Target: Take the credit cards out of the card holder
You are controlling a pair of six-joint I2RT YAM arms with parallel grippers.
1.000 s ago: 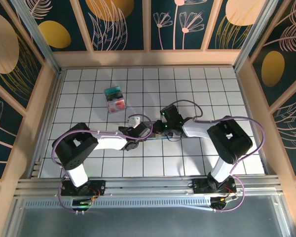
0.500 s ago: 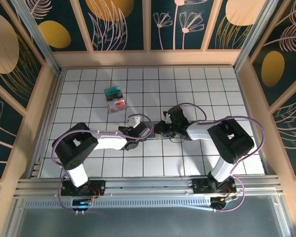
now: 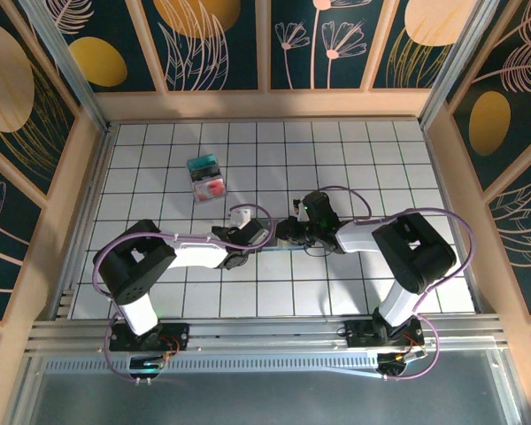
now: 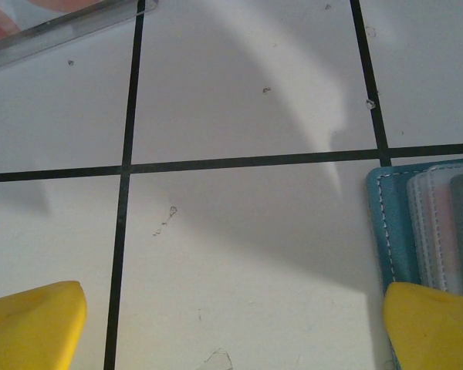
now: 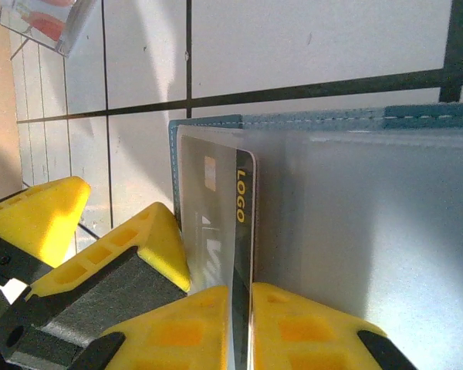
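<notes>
right gripper [image 5: 241, 301] — up close, card [image 5: 216, 208] in pinch

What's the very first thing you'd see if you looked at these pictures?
The bright yellow fingertips of the right gripper catch the eye first, pinching the edge of a card marked LOGO. The card sticks out of the blue-edged card holder near the middle of the tiled table. The left gripper hangs wide open right beside it, with one yellow fingertip over the holder's edge.
</notes>
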